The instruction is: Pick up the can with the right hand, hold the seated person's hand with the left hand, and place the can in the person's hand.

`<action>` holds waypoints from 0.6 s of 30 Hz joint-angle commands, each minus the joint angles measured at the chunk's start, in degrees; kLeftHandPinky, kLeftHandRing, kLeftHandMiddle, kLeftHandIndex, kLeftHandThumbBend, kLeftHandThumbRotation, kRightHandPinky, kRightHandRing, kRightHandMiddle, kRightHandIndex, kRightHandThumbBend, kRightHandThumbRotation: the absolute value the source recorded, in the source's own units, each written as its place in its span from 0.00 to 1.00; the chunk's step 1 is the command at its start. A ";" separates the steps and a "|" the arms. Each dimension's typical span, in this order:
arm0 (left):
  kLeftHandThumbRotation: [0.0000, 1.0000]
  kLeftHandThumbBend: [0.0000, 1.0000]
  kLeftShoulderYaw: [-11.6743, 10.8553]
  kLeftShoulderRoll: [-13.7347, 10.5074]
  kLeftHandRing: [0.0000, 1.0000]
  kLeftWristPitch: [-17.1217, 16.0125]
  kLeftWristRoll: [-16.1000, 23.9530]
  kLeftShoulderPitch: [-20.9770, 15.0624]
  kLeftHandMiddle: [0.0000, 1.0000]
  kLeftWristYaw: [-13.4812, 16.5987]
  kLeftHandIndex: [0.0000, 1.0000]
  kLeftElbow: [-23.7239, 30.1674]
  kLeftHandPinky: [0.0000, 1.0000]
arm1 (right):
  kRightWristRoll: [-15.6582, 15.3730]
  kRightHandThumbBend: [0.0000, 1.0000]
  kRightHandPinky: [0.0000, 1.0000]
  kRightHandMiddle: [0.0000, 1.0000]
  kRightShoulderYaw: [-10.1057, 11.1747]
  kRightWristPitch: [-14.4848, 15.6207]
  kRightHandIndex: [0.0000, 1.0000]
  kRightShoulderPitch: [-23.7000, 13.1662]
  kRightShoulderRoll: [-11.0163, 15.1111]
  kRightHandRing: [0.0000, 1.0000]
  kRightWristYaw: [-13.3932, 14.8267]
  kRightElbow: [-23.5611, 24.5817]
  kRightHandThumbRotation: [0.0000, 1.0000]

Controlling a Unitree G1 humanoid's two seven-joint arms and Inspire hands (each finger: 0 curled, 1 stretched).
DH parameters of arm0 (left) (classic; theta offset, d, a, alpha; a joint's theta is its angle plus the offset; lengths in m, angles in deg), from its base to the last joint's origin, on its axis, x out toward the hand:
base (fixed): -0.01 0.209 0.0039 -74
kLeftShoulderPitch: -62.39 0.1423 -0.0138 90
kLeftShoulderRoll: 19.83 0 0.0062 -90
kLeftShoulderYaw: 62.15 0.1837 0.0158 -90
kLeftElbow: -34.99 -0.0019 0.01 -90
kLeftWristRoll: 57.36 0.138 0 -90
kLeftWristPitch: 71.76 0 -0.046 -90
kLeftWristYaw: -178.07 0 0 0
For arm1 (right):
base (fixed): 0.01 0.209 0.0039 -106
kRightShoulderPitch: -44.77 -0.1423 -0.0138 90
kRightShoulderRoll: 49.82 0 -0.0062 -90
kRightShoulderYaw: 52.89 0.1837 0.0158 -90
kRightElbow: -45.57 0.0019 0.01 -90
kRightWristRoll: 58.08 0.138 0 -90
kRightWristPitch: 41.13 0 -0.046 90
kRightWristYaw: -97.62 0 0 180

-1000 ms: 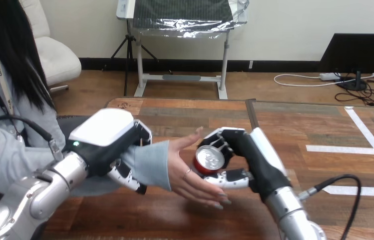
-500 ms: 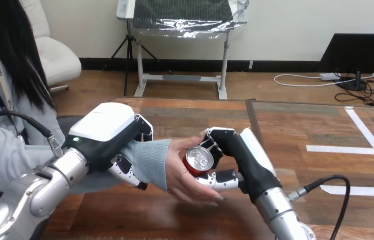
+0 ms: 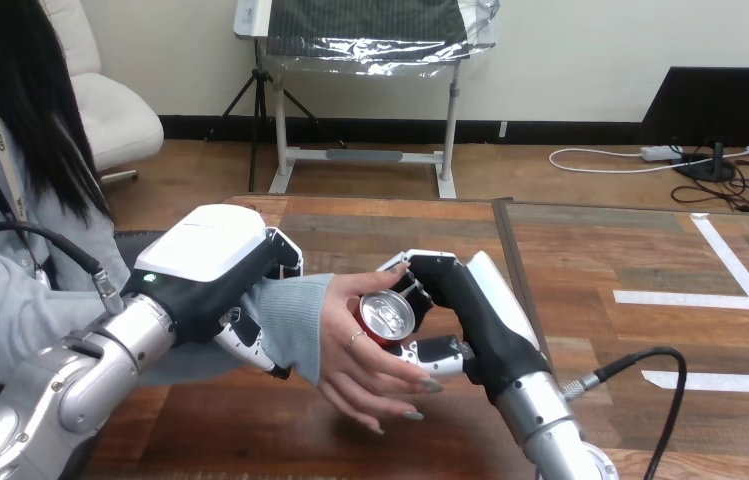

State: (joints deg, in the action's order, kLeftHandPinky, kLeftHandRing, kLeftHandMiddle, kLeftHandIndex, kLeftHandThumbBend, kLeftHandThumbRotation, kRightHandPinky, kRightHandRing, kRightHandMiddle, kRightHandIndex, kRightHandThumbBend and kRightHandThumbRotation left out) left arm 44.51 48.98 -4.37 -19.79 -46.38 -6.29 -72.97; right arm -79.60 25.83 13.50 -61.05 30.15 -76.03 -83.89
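- Two robot hands are at work above the brown wooden tabletop (image 3: 390,225), one on each side of a red aluminium drinks can (image 3: 387,318) with a silver top.
- Immediately right of the can, the right robot hand (image 3: 462,305) is closed round it. Its fingers (image 3: 412,290) curl over the can's upper side and its thumb (image 3: 435,352) lies along the lower side.
- Clear of the tabletop, the can is tipped so that its silver top faces the camera.
- Just left of the can and partly under it, the person's hand (image 3: 365,355) is on its side, its back towards the camera, with the can's red side against the palm. The person's fingers reach past the can, beneath the robot thumb.
- Well left of the can, the left robot hand (image 3: 212,262) is clamped on the person's wrist, which is covered by a grey-blue sleeve (image 3: 295,320). The white shell sits on top of the sleeve and the fingers (image 3: 250,348) curl beneath it.
- Both robot hands are apart, with the person's hand between them.
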 commanded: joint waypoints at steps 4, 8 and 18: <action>0.00 0.92 -2.26 2.11 0.24 -0.33 -1.44 -5.43 0.31 1.77 0.35 3.12 0.18 | -0.15 0.78 0.36 0.49 -0.91 0.45 0.51 -3.02 -2.33 0.40 1.09 6.39 0.00; 0.00 0.92 -2.22 2.28 0.24 -0.02 -1.43 -5.26 0.31 1.76 0.35 3.42 0.18 | -0.42 0.78 0.36 0.49 -0.99 0.99 0.51 -2.83 -2.36 0.40 1.16 7.11 0.00; 0.00 0.93 -2.27 2.42 0.24 0.66 -1.63 -4.55 0.32 1.50 0.36 4.18 0.18 | 0.26 0.77 0.36 0.49 -0.63 1.52 0.51 -2.65 -2.25 0.40 0.67 7.60 0.00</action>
State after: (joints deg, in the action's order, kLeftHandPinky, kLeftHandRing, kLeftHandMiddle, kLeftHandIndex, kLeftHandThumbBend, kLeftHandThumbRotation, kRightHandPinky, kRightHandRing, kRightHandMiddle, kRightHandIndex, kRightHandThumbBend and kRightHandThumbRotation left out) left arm 44.41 49.10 -3.37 -19.79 -46.38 -6.29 -72.96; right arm -80.40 25.36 15.86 -61.00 29.31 -75.92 -80.50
